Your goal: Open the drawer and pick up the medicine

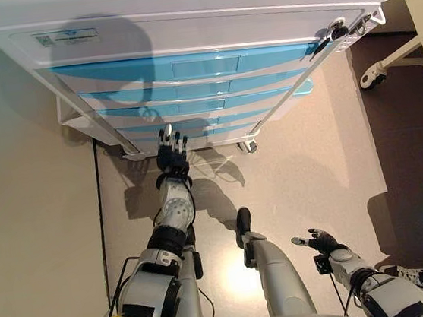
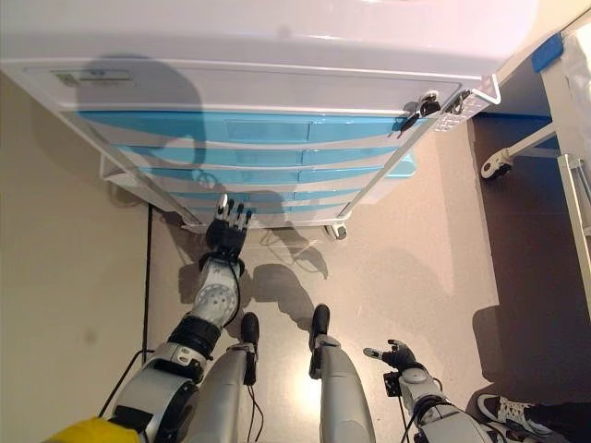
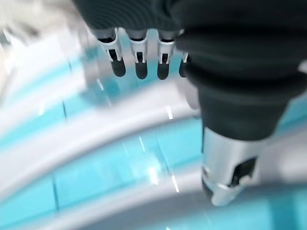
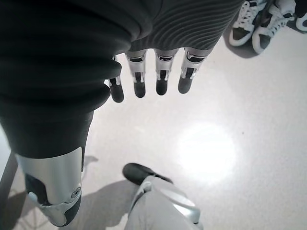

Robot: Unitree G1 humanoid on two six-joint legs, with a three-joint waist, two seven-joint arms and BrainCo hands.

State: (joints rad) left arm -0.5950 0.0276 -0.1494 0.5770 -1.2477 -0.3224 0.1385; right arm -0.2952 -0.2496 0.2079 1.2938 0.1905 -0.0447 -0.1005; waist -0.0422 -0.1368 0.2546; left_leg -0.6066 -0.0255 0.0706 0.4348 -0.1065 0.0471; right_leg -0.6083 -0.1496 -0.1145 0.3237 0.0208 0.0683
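1. Presently, medicine: not visible; presumably inside a closed drawer.
2. Drawer cabinet (image 1: 204,90): blue fronts, long axes crosswise to the reach.
3. Left hand (image 1: 172,154): nearer, fingers (image 3: 140,62) straight, at the lowest drawers.
4. Right hand (image 1: 318,240): fingers relaxed, empty, well apart.

Pale glossy floor (image 1: 305,171), bearing a white wheeled cabinet (image 1: 181,24) with stacked blue drawers (image 1: 201,68); person's shoes (image 4: 259,24) off to the side.
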